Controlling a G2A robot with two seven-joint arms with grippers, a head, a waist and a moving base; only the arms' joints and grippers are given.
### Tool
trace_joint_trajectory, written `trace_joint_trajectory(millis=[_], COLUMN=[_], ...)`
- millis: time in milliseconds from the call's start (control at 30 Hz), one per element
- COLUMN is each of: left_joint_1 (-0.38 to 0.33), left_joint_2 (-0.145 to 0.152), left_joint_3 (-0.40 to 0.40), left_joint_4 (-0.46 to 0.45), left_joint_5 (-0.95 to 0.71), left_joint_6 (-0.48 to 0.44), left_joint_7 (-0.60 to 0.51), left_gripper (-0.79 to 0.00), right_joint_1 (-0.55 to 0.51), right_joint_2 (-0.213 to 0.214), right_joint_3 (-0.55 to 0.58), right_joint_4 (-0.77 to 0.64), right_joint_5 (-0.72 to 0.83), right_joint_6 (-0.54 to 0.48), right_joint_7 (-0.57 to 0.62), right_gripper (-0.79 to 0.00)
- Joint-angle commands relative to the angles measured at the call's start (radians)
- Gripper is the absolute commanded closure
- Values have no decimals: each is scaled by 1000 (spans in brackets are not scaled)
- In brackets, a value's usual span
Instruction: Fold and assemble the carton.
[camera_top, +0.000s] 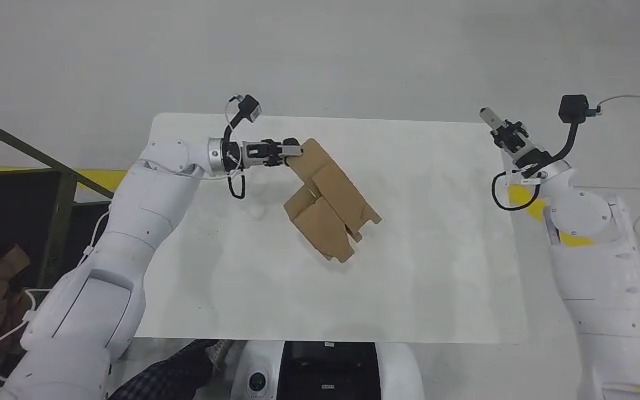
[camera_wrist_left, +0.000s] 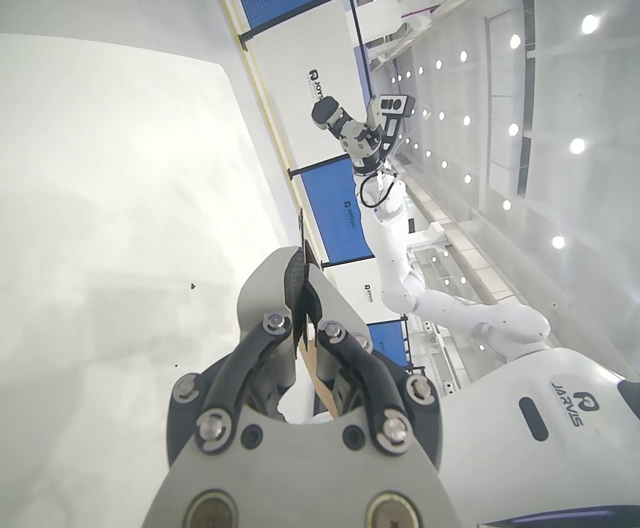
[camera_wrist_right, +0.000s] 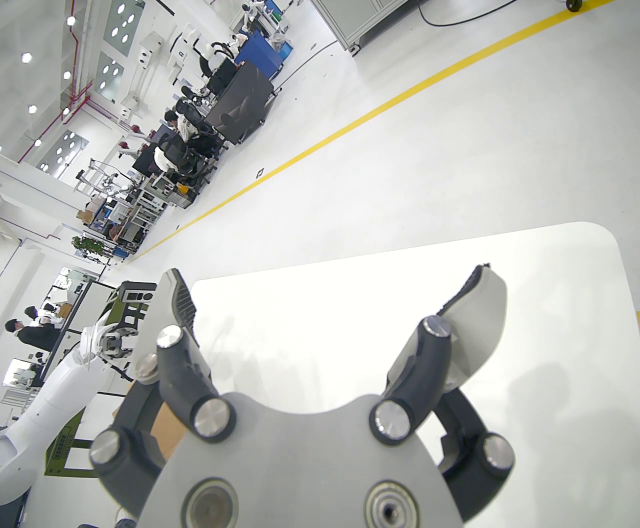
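Early fold step: left gripper (camera_top: 293, 150) clamped on the carton (camera_top: 330, 200) by its top flap, seemingly tilted up; right gripper (camera_top: 488, 114), spread wide and well apart, should next brace it.

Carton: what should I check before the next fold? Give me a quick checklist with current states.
1. Left end effector shut on the carton edge: ok.
2. How much cardboard sits between its fingers: cannot tell.
3. Carton over the middle of the table, away from the edges: ok.
4. Right end effector open and holding nothing: ok.
5. Right end effector close enough to help: not ok, it is by a table corner, apart from the carton.
6. Carton assembled: not ok, only partly folded.
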Motion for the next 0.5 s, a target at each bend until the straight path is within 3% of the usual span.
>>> trace_joint_trajectory(millis=[0, 367, 467], left_joint_1=[2, 2, 2], left_joint_2=[2, 2, 2], left_joint_3=[1, 1, 1], left_joint_4=[-4, -4, -4], left_joint_5=[-7, -7, -7], left_joint_6=[2, 2, 2], left_joint_7=[-2, -2, -2], left_gripper=[0, 0, 0], right_joint_1=[0, -6, -7], right_joint_2=[0, -1, -7], right_joint_3=[0, -7, -26], right_joint_4=[0, -8, -8], right_joint_5=[0, 2, 73], right_joint_6=[0, 2, -6], right_joint_7=[0, 1, 39], right_gripper=[-785, -785, -785])
